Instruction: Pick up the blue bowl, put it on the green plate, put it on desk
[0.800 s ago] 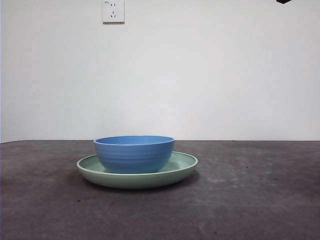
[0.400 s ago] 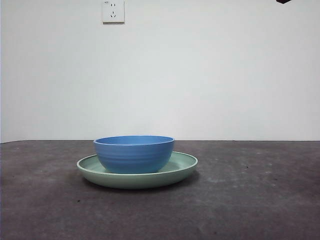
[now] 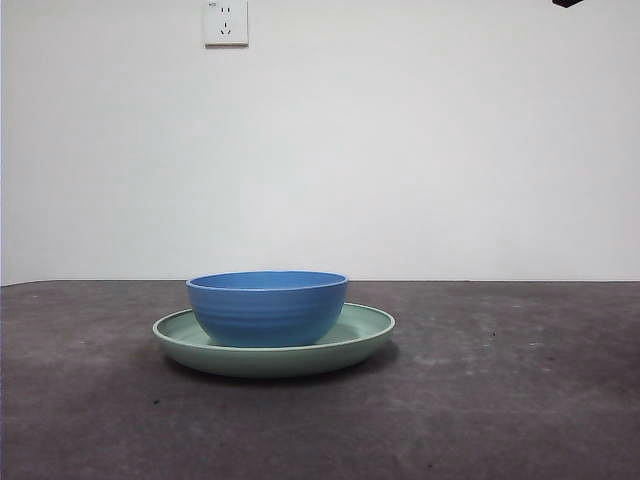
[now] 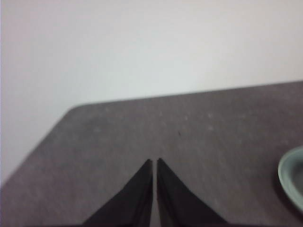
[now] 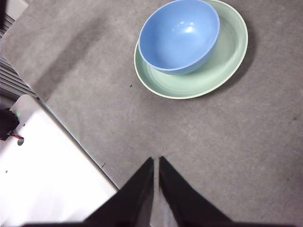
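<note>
The blue bowl [image 3: 268, 307] stands upright inside the green plate [image 3: 365, 336], a little left of the plate's middle, on the desk [image 3: 500, 400]. From the right wrist the blue bowl [image 5: 180, 35] and green plate [image 5: 227, 61] lie well ahead of my right gripper [image 5: 155, 159], which hovers high over the desk, shut and holding nothing. My left gripper [image 4: 155, 161] is shut and empty too, well above bare desk, with only the green plate's rim [image 4: 291, 177] at the picture's edge. A black tip [image 3: 567, 3] of one arm shows at the top right corner.
A white wall with a socket [image 3: 226, 22] stands behind the desk. The right wrist view shows the desk's edge [image 5: 71, 135] with a white surface [image 5: 47, 175] beyond it.
</note>
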Controlling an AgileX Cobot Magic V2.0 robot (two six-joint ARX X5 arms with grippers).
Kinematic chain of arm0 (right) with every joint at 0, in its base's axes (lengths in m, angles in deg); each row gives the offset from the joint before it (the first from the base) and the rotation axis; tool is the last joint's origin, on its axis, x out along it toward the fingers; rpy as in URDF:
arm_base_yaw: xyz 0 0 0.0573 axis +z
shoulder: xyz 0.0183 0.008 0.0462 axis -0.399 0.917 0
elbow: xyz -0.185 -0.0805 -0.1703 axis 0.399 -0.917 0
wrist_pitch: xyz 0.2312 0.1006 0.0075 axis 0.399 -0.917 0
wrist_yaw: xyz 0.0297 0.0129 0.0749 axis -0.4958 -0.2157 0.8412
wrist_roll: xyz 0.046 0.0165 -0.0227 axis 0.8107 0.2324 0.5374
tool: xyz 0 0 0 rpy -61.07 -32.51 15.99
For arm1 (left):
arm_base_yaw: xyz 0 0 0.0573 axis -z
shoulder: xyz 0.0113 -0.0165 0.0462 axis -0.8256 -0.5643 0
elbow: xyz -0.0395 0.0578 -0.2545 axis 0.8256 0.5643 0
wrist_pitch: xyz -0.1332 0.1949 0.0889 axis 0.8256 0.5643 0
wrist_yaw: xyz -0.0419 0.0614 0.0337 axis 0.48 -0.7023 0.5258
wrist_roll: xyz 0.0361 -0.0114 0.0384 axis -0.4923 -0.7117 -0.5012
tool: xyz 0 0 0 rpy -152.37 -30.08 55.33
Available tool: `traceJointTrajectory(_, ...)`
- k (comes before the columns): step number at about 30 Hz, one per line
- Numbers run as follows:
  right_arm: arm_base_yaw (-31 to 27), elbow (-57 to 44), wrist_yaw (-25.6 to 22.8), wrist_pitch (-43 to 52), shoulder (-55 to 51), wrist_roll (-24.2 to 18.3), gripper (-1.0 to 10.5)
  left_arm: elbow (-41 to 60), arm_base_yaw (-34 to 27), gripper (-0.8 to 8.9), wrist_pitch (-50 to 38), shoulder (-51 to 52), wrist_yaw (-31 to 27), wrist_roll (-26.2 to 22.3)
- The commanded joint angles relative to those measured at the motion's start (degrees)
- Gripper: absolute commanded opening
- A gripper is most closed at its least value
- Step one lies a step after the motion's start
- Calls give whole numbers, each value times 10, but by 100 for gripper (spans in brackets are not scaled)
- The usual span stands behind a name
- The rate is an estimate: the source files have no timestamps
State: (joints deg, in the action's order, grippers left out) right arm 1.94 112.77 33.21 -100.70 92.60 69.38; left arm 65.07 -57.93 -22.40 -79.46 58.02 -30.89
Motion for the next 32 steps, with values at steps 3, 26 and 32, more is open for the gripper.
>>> traceJointTrajectory(3,4,10,1,5,3,-9,12,31,0,15,-4,19,-3,25)
traceJointTrajectory(26,4,10,1,6,3,-9,13,52,2,15,92,47,-3,54)
traceJointTrajectory(32,4,10,1,6,3,-9,13,52,2,15,92,47,-3,54)
